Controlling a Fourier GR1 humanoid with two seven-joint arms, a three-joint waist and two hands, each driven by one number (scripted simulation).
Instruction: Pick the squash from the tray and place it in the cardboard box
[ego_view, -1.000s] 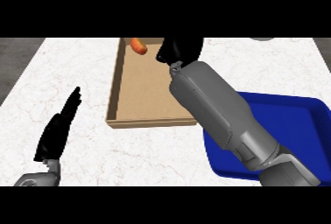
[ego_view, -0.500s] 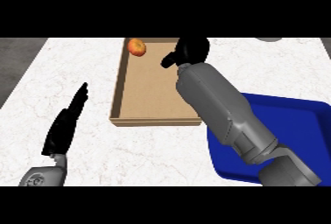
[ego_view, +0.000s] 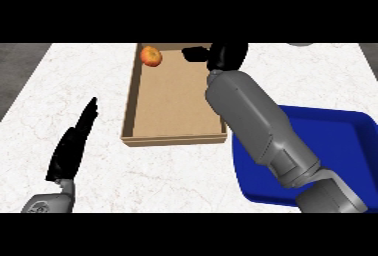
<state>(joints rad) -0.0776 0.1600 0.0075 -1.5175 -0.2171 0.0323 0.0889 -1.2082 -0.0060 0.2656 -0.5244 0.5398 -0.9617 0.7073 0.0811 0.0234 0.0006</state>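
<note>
An orange squash (ego_view: 150, 55) lies inside the cardboard box (ego_view: 134, 111), in its far left corner. My right hand (ego_view: 221, 54) hovers over the box's far right part, a short way right of the squash and not touching it; its fingers look relaxed and hold nothing. The blue tray (ego_view: 347, 135) sits to the right of the box, partly hidden by my right forearm. My left hand (ego_view: 71, 145) rests on the counter left of the box, fingers straight and pointing up.
The white marble counter (ego_view: 74, 80) stretches around the box and tray. A grey round object (ego_view: 299, 44) peeks in at the far right edge. Dark floor shows beyond the counter's left side.
The squash has come into fuller view in the box's far left corner, and the right hand has drawn away from it to the right. The left hand has stayed put.
</note>
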